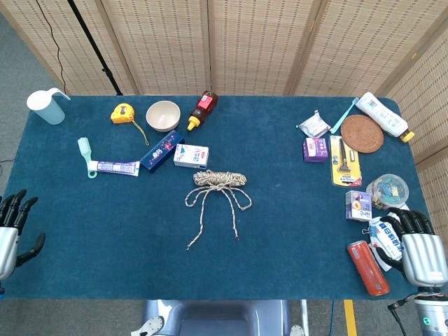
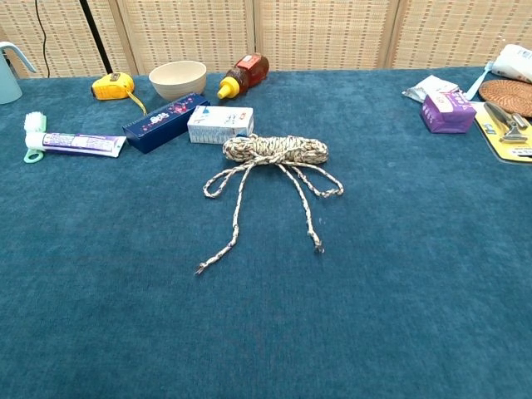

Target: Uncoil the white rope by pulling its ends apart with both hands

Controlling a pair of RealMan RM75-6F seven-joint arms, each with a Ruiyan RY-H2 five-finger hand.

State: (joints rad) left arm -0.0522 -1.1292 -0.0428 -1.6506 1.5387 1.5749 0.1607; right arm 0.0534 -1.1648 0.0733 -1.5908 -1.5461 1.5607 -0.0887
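Observation:
The white speckled rope [image 1: 220, 179] lies mid-table as a short coiled bundle tied in a bow, with two loose ends trailing toward me; the chest view shows the rope [image 2: 274, 150] the same way. My left hand [image 1: 10, 234] sits at the table's near-left edge, far from the rope, fingers apart and holding nothing. At the near-right corner, my right hand [image 1: 420, 250] also has its fingers spread and empty, beside a white and blue packet [image 1: 386, 236]. Neither hand appears in the chest view.
Just behind the rope stand a white carton [image 1: 191, 155] and a dark blue box [image 1: 161, 150]. Toothpaste [image 1: 112, 168], a bowl [image 1: 163, 115], a tape measure [image 1: 122, 113] and a bottle [image 1: 203, 108] lie back left. A red can [image 1: 368, 267] and several small items crowd the right side.

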